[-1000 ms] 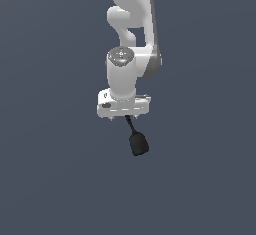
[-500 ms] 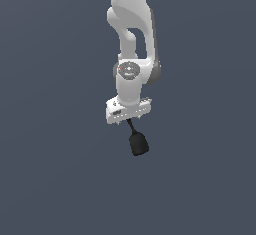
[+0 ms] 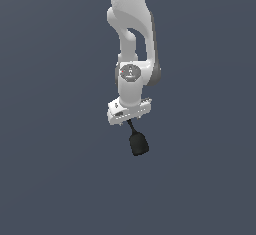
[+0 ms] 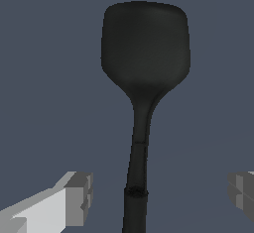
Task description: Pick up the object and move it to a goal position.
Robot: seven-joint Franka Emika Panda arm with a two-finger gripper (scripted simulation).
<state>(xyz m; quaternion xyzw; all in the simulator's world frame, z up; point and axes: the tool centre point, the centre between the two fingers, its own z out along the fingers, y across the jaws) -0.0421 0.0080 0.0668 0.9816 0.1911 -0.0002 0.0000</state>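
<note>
The object (image 3: 139,143) is a small matte black tool with a thin stem and a rounded paddle head, lying on the dark grey-blue surface. My white gripper (image 3: 128,115) hangs over its stem end, and the head sticks out beyond the hand in the exterior view. In the wrist view the object (image 4: 144,53) runs lengthwise between my fingers. The gripper (image 4: 161,195) is open, with the grey fingertips (image 4: 79,197) well apart on either side of the stem and not touching it.
The white arm (image 3: 131,24) reaches in from the top of the exterior view. A plain dark grey-blue surface (image 3: 55,169) fills everything else in both views.
The gripper has moved steadily toward the object, sliding down the exterior view until it covers more of the stem. The object itself has stayed in place.
</note>
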